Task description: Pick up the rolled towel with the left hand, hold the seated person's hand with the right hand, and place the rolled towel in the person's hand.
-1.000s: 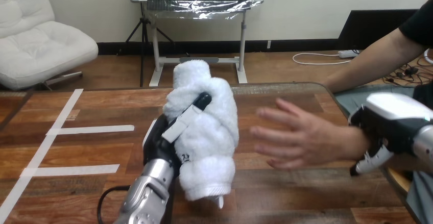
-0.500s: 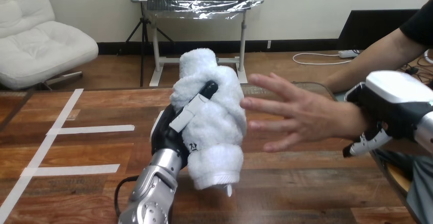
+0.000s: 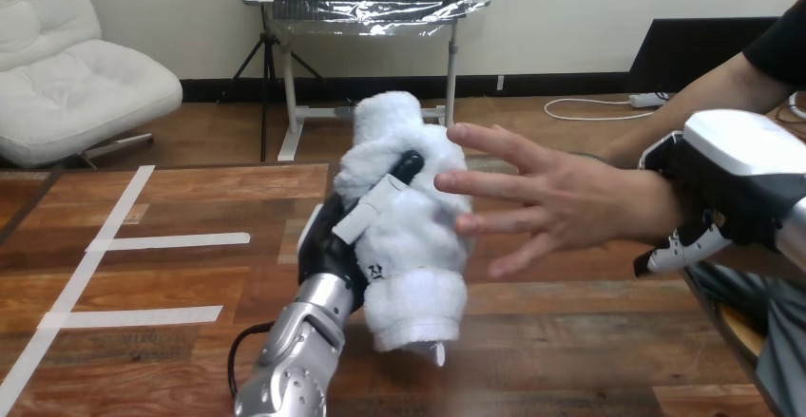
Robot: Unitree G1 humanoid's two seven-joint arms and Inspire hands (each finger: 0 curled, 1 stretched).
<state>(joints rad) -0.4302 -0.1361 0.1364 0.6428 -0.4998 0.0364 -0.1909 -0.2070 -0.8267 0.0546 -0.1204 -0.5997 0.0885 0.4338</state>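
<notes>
above the tape-marked wooden worktop [image 3: 570,341], the left hand [image 3: 333,246] curls its fingers round the rolled towel [image 3: 418,265] just beside the person's hand [image 3: 570,203], the right hand [image 3: 741,170] at the wrist, hold unclear.

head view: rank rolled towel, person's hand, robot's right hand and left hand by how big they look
1. rolled towel
2. person's hand and right hand: about alike, and the right hand is cut off by the picture's edge, so not ranked.
3. left hand: largely hidden behind the towel.

The person's hand [image 3: 561,208], fingers spread, crowds the rolled towel [image 3: 413,246] on the right, while the table [image 3: 171,279] lies open on its left.
</notes>
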